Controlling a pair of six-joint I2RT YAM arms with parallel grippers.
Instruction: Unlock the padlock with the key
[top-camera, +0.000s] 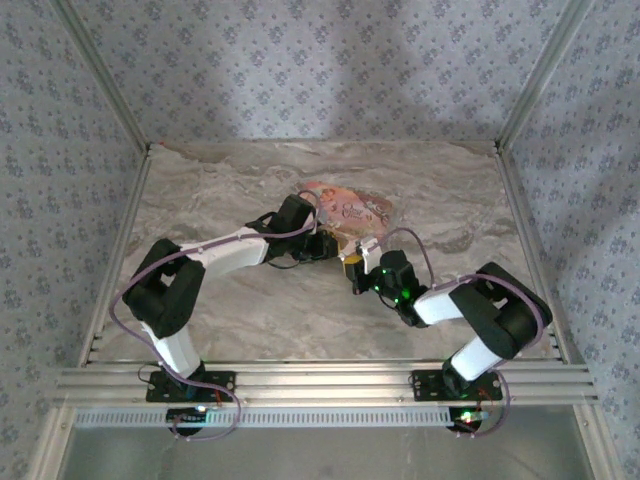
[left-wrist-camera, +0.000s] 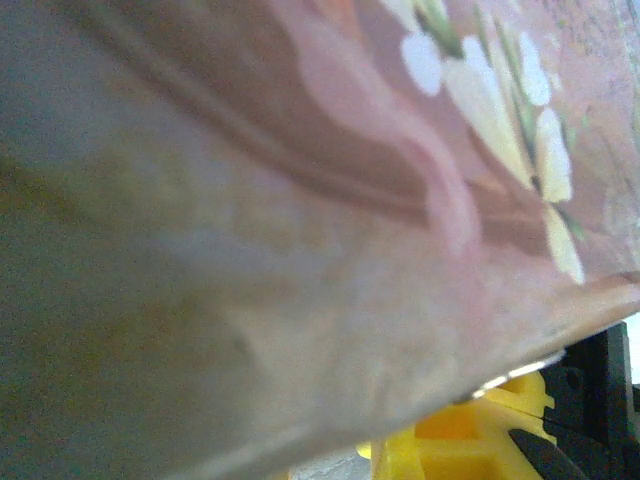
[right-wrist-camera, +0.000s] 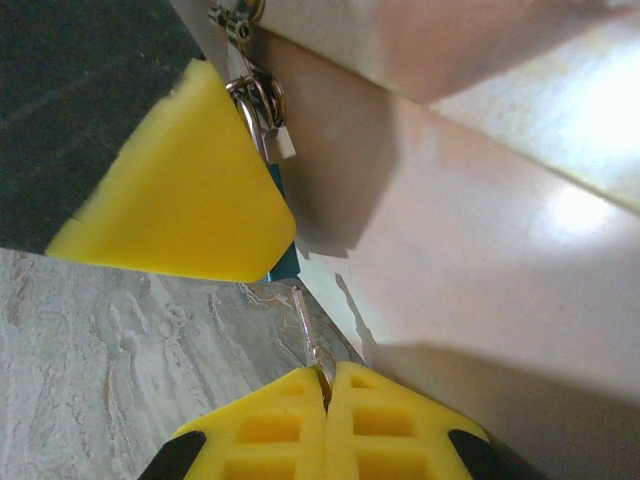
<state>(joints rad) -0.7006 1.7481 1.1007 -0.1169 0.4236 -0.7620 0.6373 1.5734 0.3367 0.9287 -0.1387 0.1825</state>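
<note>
Looking down from the top camera, the left end effector (top-camera: 325, 246) and the right end effector (top-camera: 362, 264) meet tip to tip near the middle of the grey marble-patterned surface (top-camera: 230, 310). They are just in front of a pink floral-printed box (top-camera: 350, 208). From this height, how either one stands cannot be told.

At the left wrist, the box lies blurred right against the lens. The left end effector's yellow fingers (left-wrist-camera: 470, 445) show beneath its lower right edge, and how wide they stand cannot be told.

At the right wrist, the right end effector's two yellow pads are pressed together, pinching a thin silver metal key (right-wrist-camera: 308, 325) by its lower end. The key slants upward, its tip at the lower edge of a small teal-blue padlock (right-wrist-camera: 284, 262). The padlock is mostly hidden behind one yellow finger of the left end effector, raised above the surface and just beside the box. Silver metal rings (right-wrist-camera: 258, 98) hang above it.
</note>
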